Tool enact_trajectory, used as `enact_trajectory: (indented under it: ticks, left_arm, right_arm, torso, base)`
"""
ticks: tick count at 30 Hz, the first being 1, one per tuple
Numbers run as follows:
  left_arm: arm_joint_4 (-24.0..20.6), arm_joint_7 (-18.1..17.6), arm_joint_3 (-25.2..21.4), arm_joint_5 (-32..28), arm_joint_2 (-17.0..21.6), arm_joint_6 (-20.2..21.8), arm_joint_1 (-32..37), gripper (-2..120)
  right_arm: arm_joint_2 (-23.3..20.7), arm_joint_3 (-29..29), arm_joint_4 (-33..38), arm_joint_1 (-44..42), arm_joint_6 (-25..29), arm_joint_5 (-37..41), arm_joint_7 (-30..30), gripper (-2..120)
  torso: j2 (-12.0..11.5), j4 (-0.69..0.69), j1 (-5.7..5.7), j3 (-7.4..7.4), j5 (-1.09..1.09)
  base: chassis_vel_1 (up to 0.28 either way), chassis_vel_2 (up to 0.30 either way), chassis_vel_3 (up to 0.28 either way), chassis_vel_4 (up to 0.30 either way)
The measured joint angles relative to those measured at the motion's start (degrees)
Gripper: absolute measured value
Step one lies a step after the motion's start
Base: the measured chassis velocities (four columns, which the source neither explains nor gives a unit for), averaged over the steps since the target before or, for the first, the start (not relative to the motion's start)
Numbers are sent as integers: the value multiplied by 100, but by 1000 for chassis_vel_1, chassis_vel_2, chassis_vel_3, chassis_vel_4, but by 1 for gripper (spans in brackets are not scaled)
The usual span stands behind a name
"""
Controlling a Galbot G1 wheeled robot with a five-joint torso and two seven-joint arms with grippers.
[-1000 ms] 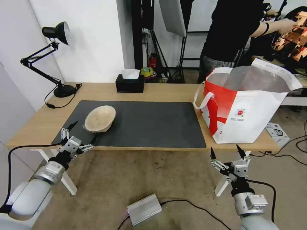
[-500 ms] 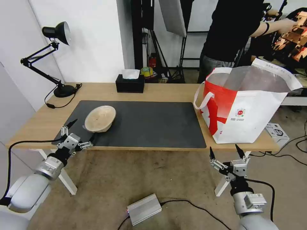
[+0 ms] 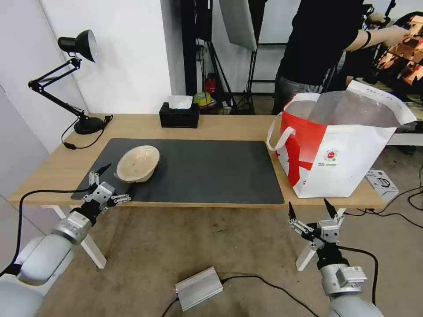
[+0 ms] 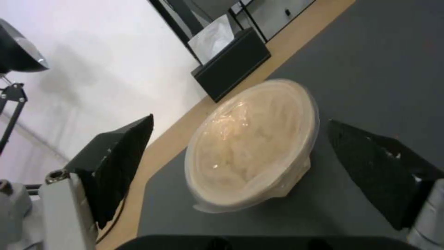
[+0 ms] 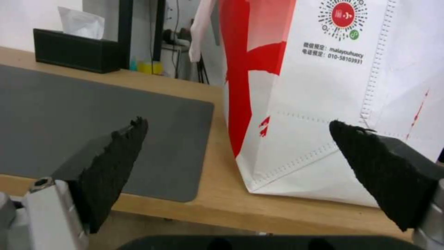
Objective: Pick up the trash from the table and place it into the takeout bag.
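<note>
Since a second ago the left gripper (image 3: 116, 178) has shifted a little sideways and slightly down, still wide open, while the right one has barely shifted.

At the far left of the light-wood table (image 3: 229, 125) a black desk lamp (image 3: 77, 44) stands on its round base. The left gripper hovers at the near left corner of the dark grey mat (image 3: 207, 169), fingers spread wide with nothing between them. In the left wrist view its two black fingertips (image 4: 125, 152) flank the beige pulp bowl (image 4: 252, 139) without touching it. That bowl (image 3: 137, 163) rests on the left part of the mat, tipped on its side, with what looks like a clear film across its mouth; it is the only piece of trash lying on the table.

Behind the mat, near the table's far edge, sits the black tissue box (image 3: 179, 115) with a white tissue sticking out.

At the right end of the table the white and red takeout bag (image 3: 348, 154) stands upright, mouth open, showing silver foil lining; its white strap handles hang toward the mat.

Below the table's near edge, in front of the bag, the right gripper (image 3: 312, 208) is parked with fingers wide apart and empty. In the right wrist view it (image 5: 252, 152) faces the bag's (image 5: 324, 104) lower corner.

On the floor lies a silver power box (image 3: 198, 288) with cables.
</note>
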Motion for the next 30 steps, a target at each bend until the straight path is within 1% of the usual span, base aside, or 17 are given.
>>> enact_trajectory:
  ticks: [11,21,30]
  left_arm:
    - [189,10,243,-19,55,1,-290,100]
    - [469,25,460,-19,56,2,-558,100]
    - [603,29,638,-20,76,0,-758,100]
  right_arm:
    - [43,18,-1,27,0,-1,2,100]
    - [92,14,-28,53,-7,-4,2,100]
    - [121,8,-33,65,-15,-9,1,100]
  torso:
    - [0,0,0,0,0]
    - [0,0,0,0,0]
    - [0,0,0,0,0]
  base:
    - [0,0,0,0]
    - [0,0,0,0]
    - [0,0,0,0]
